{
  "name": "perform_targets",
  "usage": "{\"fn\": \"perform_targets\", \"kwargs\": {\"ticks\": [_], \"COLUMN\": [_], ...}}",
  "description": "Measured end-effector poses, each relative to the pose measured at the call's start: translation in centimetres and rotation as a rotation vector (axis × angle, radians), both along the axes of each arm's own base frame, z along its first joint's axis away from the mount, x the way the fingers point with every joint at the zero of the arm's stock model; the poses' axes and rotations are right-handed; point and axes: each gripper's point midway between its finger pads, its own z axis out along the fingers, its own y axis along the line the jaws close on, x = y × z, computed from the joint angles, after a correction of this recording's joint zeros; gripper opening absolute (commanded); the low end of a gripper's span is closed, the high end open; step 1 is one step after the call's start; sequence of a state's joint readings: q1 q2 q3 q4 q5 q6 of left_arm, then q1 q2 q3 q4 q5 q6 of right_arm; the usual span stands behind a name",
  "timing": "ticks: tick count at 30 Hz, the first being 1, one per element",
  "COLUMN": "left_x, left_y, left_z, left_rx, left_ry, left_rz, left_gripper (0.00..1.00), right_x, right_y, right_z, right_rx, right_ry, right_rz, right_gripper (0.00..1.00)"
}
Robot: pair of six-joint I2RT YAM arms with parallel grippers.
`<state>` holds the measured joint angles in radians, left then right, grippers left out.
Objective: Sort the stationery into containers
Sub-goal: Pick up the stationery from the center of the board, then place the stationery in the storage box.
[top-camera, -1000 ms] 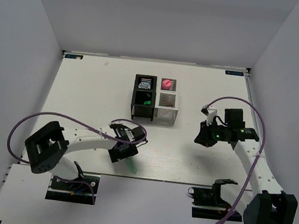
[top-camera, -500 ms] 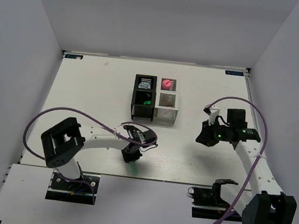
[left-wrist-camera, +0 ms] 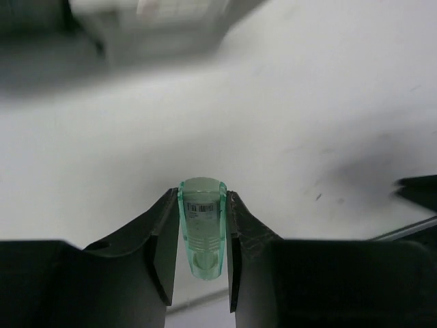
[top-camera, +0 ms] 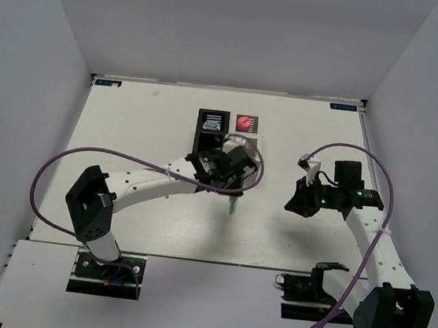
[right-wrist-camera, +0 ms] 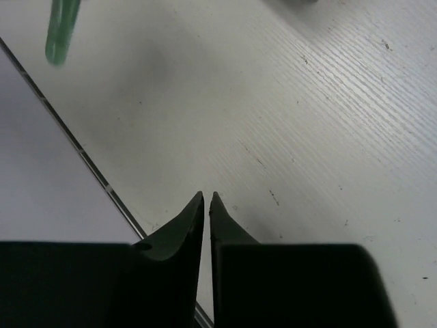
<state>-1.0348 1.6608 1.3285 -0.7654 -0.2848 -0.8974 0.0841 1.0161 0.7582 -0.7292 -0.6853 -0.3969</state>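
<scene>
My left gripper (top-camera: 233, 188) is shut on a clear green capsule-shaped piece (top-camera: 233, 206) and holds it above the table just in front of the white box (top-camera: 251, 125). The black box (top-camera: 207, 128) stands to the left of the white one, and my arm covers both boxes' near parts. A pink item (top-camera: 245, 123) sits in the white box's back part. In the left wrist view the green piece (left-wrist-camera: 202, 232) is pinched between the two fingers (left-wrist-camera: 164, 232). My right gripper (top-camera: 291, 205) is shut and empty, well above the table at the right (right-wrist-camera: 207, 198).
Something green and a printed item (top-camera: 212, 123) lie inside the black box. The green piece also shows at the top left of the right wrist view (right-wrist-camera: 61, 27). The table's near edge strip (right-wrist-camera: 82, 154) runs close to my right gripper. White walls enclose the table.
My left arm has swung from the table's near edge up to the boxes, carrying the green piece. My right arm has barely moved.
</scene>
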Motion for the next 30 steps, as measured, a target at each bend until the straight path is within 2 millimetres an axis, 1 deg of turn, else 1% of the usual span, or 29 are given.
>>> {"fn": "perform_targets", "kwargs": {"ticks": [2,6,8,9,11,14,16,17,21,24,26,27,28,29,30], "left_x": [3.3,9.1,11.4,12.3,13.9,16.2,17.4,17.8,18.9,19.7,20.0,20.0,20.1,20.1,20.2], "left_y": [-1.6,-3.4,-4.0,-4.3,-5.1,-6.5,-7.0,-7.0,-6.3,-5.7,-5.3,-5.0,-4.8,-4.5,-4.3], "left_z": [3.8,10.0,11.5,11.7,11.3,9.2,7.8,7.6,7.5,8.0,7.8,7.5,7.2,6.9,6.6], "left_rx": [-0.050,-0.078,-0.057,-0.037,0.010,0.089,0.135,0.150,0.216,0.223,0.222,0.225,0.230,0.238,0.245], "left_ry": [-0.141,-0.434,-0.564,-0.609,-0.668,-0.710,-0.732,-0.746,-0.780,-0.804,-0.810,-0.808,-0.803,-0.797,-0.791], "left_rz": [-0.073,-0.158,-0.182,-0.193,-0.211,-0.236,-0.243,-0.242,-0.235,-0.207,-0.195,-0.191,-0.190,-0.188,-0.187], "left_gripper": [0.00,0.00,0.00,0.00,0.00,0.00,0.00,0.00,0.00,0.00,0.00,0.00,0.00,0.01,0.07], "right_x": [-0.2,-0.3,-0.3,-0.3,-0.3,-0.3,-0.3,-0.3,-0.2,-0.3,-0.2,-0.2,-0.2,-0.3,-0.3], "right_y": [0.1,0.3,0.3,0.3,0.3,0.3,0.3,0.3,0.2,0.3,0.2,0.2,0.2,0.3,0.3], "right_z": [0.1,0.1,0.1,0.1,0.1,0.1,0.1,0.1,0.1,0.1,0.1,0.1,0.0,0.0,0.0], "right_rx": [0.008,0.015,0.015,0.016,0.017,0.018,0.018,0.018,0.018,0.019,0.019,0.019,0.019,0.019,0.019], "right_ry": [0.002,-0.005,-0.005,-0.006,-0.006,-0.006,-0.006,-0.006,-0.006,-0.007,-0.007,-0.006,-0.005,-0.002,0.000], "right_rz": [0.012,0.032,0.035,0.036,0.037,0.037,0.036,0.036,0.033,0.035,0.035,0.035,0.035,0.035,0.036], "right_gripper": [0.31,0.33,0.33,0.33,0.33,0.33,0.33,0.33,0.33,0.33,0.33,0.34,0.40,0.43,0.47]}}
